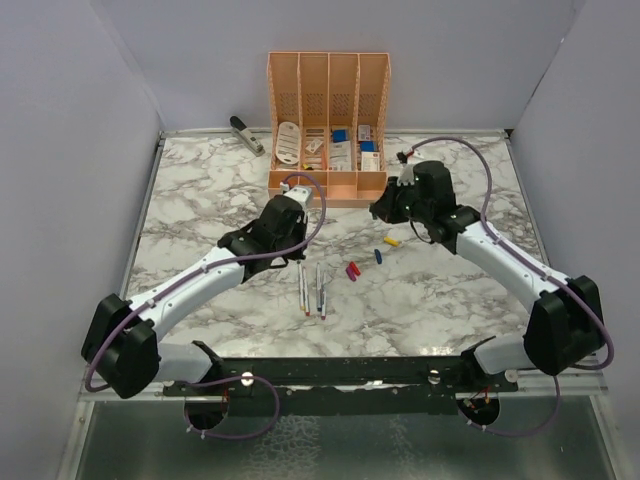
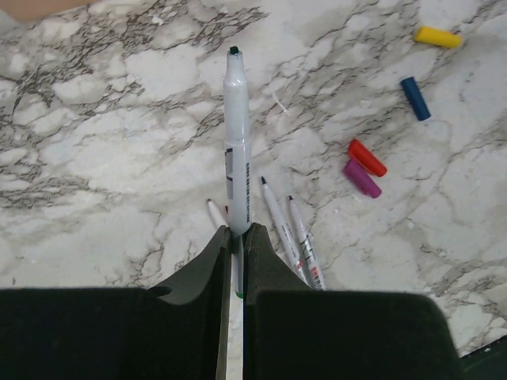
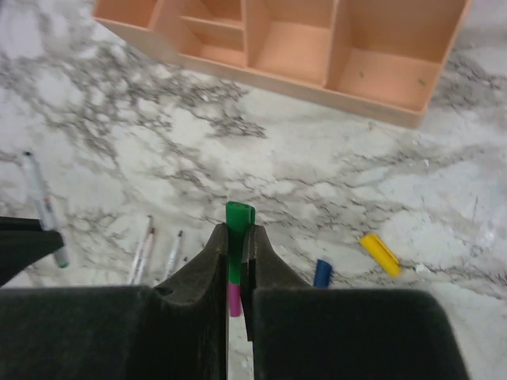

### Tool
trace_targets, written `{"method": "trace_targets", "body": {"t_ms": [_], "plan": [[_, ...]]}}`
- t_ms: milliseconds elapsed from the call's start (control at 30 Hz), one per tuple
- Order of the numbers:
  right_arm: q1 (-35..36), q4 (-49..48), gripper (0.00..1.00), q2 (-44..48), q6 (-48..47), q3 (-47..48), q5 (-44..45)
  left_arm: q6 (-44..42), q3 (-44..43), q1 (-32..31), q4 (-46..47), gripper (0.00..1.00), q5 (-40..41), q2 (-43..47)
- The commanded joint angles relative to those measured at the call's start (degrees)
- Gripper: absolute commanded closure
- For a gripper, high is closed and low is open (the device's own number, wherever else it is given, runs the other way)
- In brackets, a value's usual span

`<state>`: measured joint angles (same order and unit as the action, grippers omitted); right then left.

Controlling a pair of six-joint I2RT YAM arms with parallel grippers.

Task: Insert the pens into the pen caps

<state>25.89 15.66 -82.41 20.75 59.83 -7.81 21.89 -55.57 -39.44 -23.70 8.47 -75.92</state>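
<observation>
My left gripper [image 2: 235, 237] clamps a green-tipped pen [image 2: 237, 134], my right gripper [image 3: 238, 237] a green cap [image 3: 238, 215].
The pen juts forward; its rear and the cap's base hide between my fingers.

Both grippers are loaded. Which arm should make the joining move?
Left, probably. The left gripper holds the white-grey green-tipped pen by its tail, tip far out and free to aim. The right gripper pinches the stubby green plastic cap, little of it protruding; better held steady.

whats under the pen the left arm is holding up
Marble table with four loose pens lying on it below the held pen. The left fingers cover their near ends and whatever lies straight beneath.
</observation>
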Motion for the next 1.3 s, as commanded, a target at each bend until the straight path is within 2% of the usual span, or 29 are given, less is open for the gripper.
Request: {"method": "trace_targets", "body": {"t_ms": [0, 200, 300, 400, 600, 933, 1267], "plan": [[0.3, -16.56, 0.98, 4.99, 3.15, -3.93, -7.11, -3.12, 5.62, 0.24, 15.15, 1.0, -7.68, 4.66], [0.35, -29.08, 0.98, 7.76, 7.05, -7.06, -11.36, -3.42, 10.42, 0.25, 26.86, 1.0, -16.19, 7.83], [0.3, -33.67, 0.98, 8.16, 8.93, -7.99, -14.37, -0.41, 13.71, 0.2, 35.35, 1.0, -20.97, 10.22], [0.31, -39.85, 0.98, 9.22, 11.53, -10.32, -15.99, 3.58, 17.61, 0.29, 43.6, 1.0, -22.43, 12.41], [0.35, -49.52, 0.98, 10.77, 14.02, -13.03, -19.99, 5.61, 16.79, 0.25, 44.46, 1.0, -26.68, 11.44], [0.31, -51.76, 0.98, 11.73, 14.4, -11.9, -24.83, 5.71, 13.47, 0.24, 44.46, 1.0, -32.43, 7.5], [0.32, -56.27, 0.98, 12.66, 18.15, -15.27, -25.18, 6.27, 11.59, 0.24, 44.85, 1.0, -34.32, 6.75]]}}
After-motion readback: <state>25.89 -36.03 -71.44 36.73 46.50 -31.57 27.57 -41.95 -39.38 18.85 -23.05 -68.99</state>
